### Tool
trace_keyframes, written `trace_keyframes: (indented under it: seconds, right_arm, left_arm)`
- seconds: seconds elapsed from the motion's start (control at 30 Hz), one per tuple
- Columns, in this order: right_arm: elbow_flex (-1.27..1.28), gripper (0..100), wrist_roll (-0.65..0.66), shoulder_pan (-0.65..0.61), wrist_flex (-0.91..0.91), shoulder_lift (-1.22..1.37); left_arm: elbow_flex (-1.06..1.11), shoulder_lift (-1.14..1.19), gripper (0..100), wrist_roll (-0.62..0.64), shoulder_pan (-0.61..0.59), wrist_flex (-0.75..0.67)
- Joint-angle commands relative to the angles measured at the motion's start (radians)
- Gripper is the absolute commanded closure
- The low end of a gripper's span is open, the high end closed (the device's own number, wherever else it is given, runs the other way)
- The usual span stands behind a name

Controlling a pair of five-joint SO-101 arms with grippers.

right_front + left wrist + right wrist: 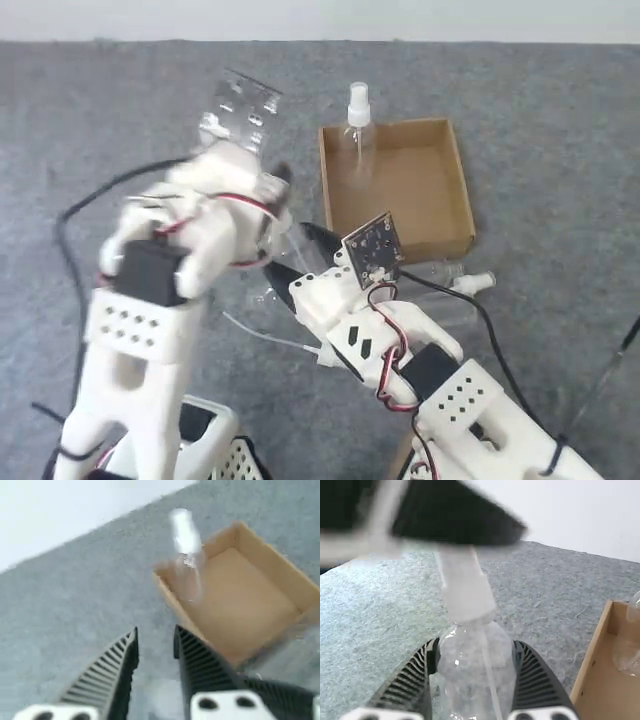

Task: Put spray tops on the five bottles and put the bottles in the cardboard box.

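Observation:
My right gripper (475,650) is shut on a clear bottle (470,665) that stands upright between its jaws. A white spray top (467,597) sits on the bottle's neck, its tube running down inside. Just above it hangs my left gripper (155,635), open, with nothing between its tips. From above, the left gripper (280,200) is over the right gripper (300,257), left of the cardboard box (395,125). A capped clear bottle (358,130) stands in the box's far left corner. Another capped bottle (455,275) lies on the mat by the box's near side.
Grey mat (540,150) covers the table. A thin white dip tube (270,335) lies on the mat in front of the right arm. Black cables (70,250) run along the left and right sides. The box floor (420,190) is bare beside the standing bottle.

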Motion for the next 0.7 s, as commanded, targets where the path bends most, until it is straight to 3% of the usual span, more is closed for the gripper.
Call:
trace_keyframes:
  seconds: [0.0,0.23,0.4,0.53,0.67]
  right_arm:
    - [-0.011,99.2,-0.012,0.012,-0.027,-0.019]
    - [-0.011,99.2,-0.012,0.012,-0.027,-0.019]
    - [-0.011,99.2,-0.012,0.012,-0.027,-0.019]
    - [-0.011,99.2,-0.012,0.012,-0.027,-0.019]
    - [-0.011,99.2,-0.012,0.012,-0.027,-0.019]
  left_arm:
    - [-0.134,-0.003,90,-0.009,-0.100,0.044]
    - [-0.005,-0.002,90,-0.012,-0.115,0.038]
    - [0.074,-0.002,90,-0.012,-0.049,-0.023]
    - [0.065,-0.003,90,-0.012,-0.015,-0.029]
    - [-0.010,-0.005,90,-0.011,-0.058,-0.018]
